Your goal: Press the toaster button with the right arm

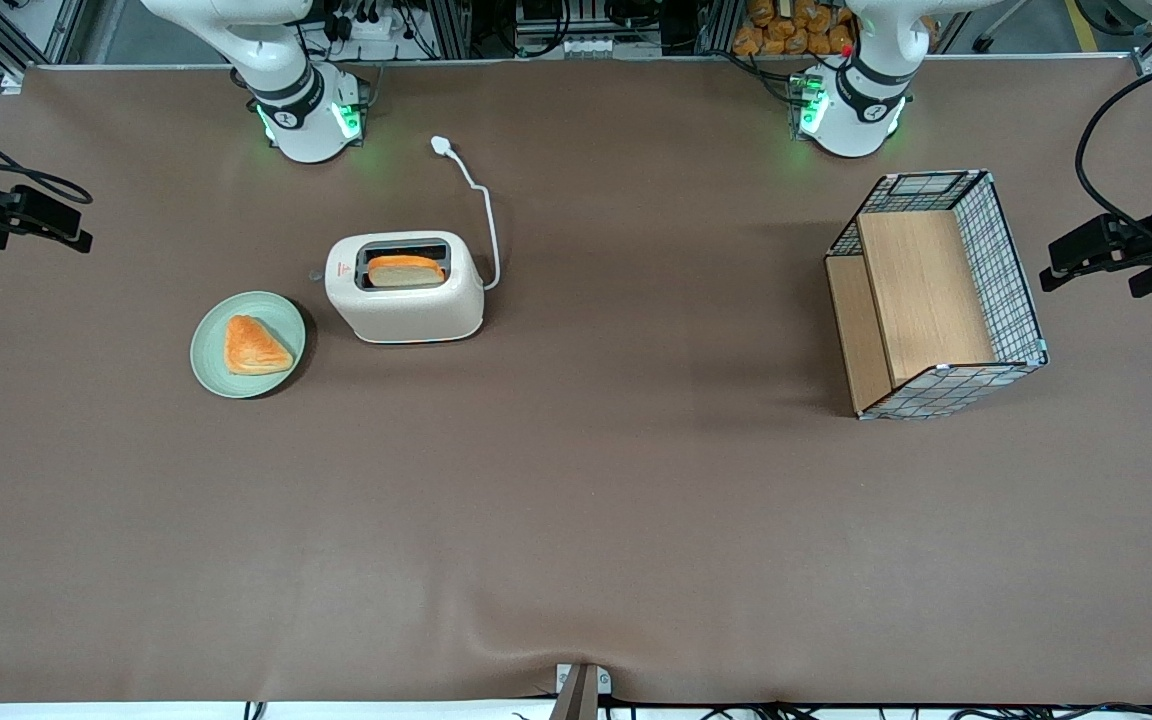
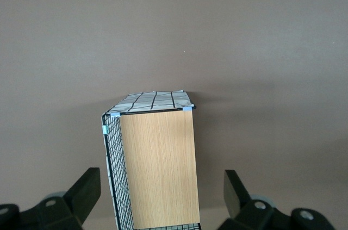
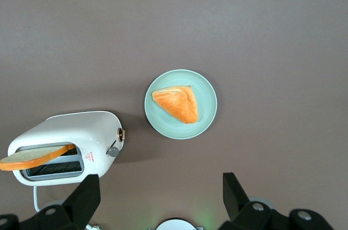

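Hand (image 3: 160, 200) released, fingers spread wide, hovering high over my surface (image 1: 576, 520), toaster (image 1: 406, 300) upper left of centre in front view, long axis sideways, toaster button (image 1: 315, 275) on its short side facing the green plate (image 1: 276, 385).

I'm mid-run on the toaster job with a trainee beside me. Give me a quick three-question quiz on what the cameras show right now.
1. True or false: a slice of bread sits in one slot of the toaster.
2. What lies on the green plate? A) a triangular pastry B) a fork C) nothing
3. Fill in: the gripper is open, high above the table, not touching the toaster ______.

Key
1. True; the bread slice stands in the slot.
2. A; the triangular pastry.
3. button; the grey toaster button is on the short side facing the plate.
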